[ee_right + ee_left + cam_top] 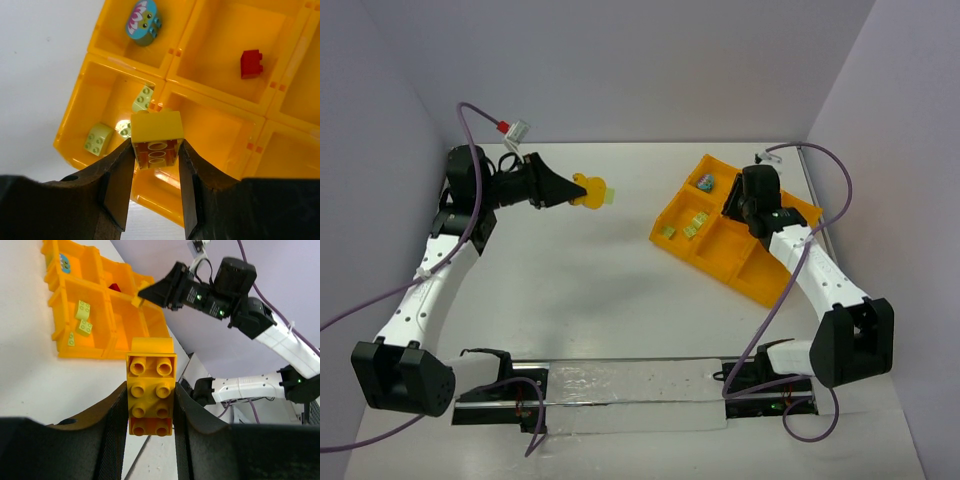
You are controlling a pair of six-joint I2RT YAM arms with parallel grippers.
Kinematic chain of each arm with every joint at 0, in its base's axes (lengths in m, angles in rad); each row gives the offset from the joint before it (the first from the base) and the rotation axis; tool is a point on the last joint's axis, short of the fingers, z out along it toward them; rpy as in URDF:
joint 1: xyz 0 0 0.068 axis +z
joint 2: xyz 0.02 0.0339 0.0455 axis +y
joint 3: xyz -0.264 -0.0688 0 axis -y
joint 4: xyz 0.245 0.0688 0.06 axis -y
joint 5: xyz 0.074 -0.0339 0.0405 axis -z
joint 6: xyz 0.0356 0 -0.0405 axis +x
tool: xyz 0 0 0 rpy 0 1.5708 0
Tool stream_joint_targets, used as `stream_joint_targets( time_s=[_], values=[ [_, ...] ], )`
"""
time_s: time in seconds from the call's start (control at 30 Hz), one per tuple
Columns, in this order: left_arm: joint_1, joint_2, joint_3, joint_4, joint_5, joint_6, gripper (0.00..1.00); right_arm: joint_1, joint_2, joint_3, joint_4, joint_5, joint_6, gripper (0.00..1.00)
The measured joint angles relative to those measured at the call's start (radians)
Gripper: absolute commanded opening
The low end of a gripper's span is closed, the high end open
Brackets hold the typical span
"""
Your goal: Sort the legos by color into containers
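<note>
Top external view: an orange-yellow divided tray [740, 268] sits on a white counter [600, 290], turned at an angle. The left hand [582, 190] is raised well to the left of the tray, its two dark fingers clamped on a yellow stack [592, 190] of studded bricks. In the left wrist view the left hand [150, 405] grips the yellow stack [150, 390] by its sides, studs facing the camera, with the tray [115, 347] beyond it. The right hand [736, 205] hangs over the far part of the tray. In the right wrist view the right hand [156, 155] pinches a single yellow brick [156, 131] between its fingers, above the tray wall [170, 82] that divides the compartments. Three light green bricks [97, 139] lie together in one corner compartment of the tray, to the left of the held brick. A teal-blue piece [143, 22] with a pink flower print lies in the neighbouring corner compartment. A red brick [251, 63] lies alone in the compartment beside that. The compartment just right of the green bricks is partly hidden behind the held brick.
</note>
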Motion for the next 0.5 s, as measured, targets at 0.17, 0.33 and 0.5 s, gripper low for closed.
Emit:
stream_joint_targets(
  time_s=[0.17, 0.33, 0.5],
  values=[
    [0.0, 0.077, 0.125, -0.1, -0.03, 0.058, 0.0, 0.0, -0.016, -0.043, -0.029, 0.023, 0.001, 0.08],
    [0.0, 0.117, 0.172, -0.167, -0.048, 0.098, 0.0, 0.0, -0.016, -0.067, -0.053, 0.028, 0.003, 0.15],
    [0.0, 0.158, 0.182, -0.203, -0.048, 0.109, 0.0, 0.0, 0.0, -0.068, -0.058, 0.033, 0.003, 0.48]
  ],
)
